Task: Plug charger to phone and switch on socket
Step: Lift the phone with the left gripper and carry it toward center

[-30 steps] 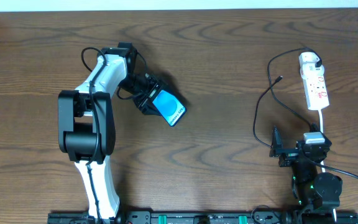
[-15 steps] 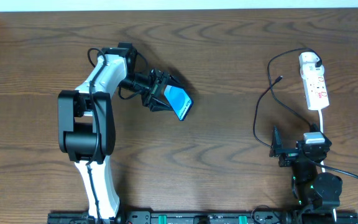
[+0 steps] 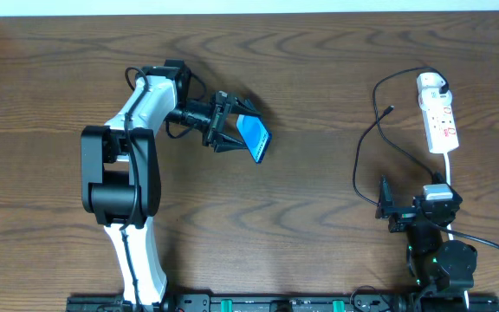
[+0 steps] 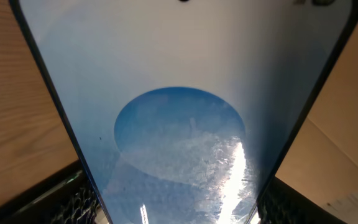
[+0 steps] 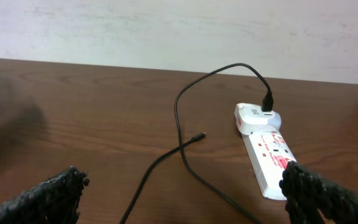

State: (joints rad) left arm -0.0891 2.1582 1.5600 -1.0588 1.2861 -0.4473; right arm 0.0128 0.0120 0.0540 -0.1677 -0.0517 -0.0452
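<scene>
Left gripper (image 3: pixel 239 130), at ten o'clock in the overhead view, grasps the phone (image 3: pixel 255 140), now raised and swung toward three o'clock; right gripper (image 3: pixel 386 206) waits spread and empty at four o'clock; the charger (image 3: pixel 392 109) is plugged into the socket (image 3: pixel 440 121) at two o'clock.

Cropping the phone (image 4: pixel 179 93) at the left wrist view's top and bottom; hiding the socket (image 5: pixel 263 146) partly behind the right fingers (image 5: pixel 328 193).

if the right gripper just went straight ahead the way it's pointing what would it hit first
Can't be told, the charger's thin black cable lying just ahead, though clearance above it is unclear.
</scene>
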